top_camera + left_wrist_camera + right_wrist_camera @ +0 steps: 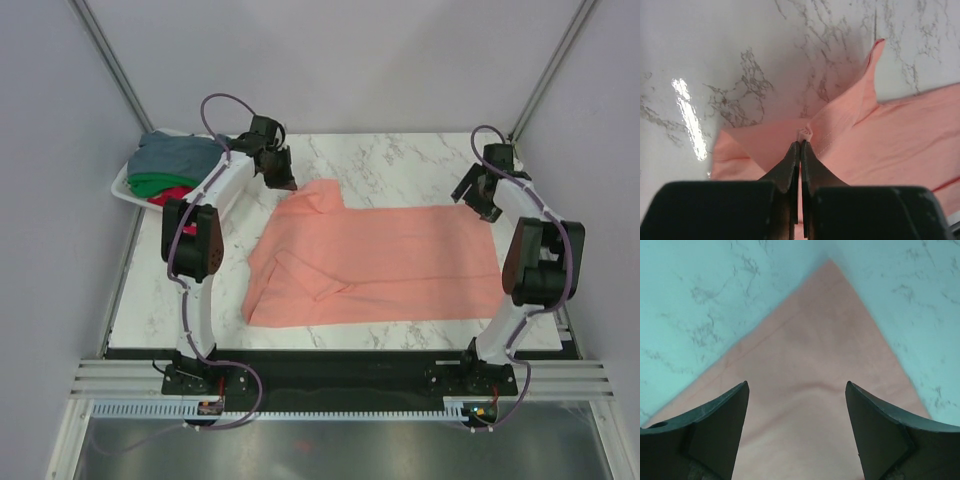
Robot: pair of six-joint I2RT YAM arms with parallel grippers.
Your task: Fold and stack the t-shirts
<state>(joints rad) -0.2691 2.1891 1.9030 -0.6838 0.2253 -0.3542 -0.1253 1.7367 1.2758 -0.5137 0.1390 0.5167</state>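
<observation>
A salmon-pink t-shirt point(380, 262) lies spread across the marble table. My left gripper point(283, 180) is shut on the shirt's far left corner; in the left wrist view a pinch of pink cloth point(805, 134) sticks out between the closed fingertips point(801, 146). My right gripper point(487, 207) is open over the shirt's far right corner point(825, 355), with the cloth lying flat between the spread fingers point(715, 415). Grey-blue point(180, 152), green point(155, 183) and red point(172, 196) shirts lie piled at the far left.
A white tray holds the shirt pile at the table's far left corner. The marble table point(400, 160) shows bare behind the pink shirt. Grey walls close in on both sides.
</observation>
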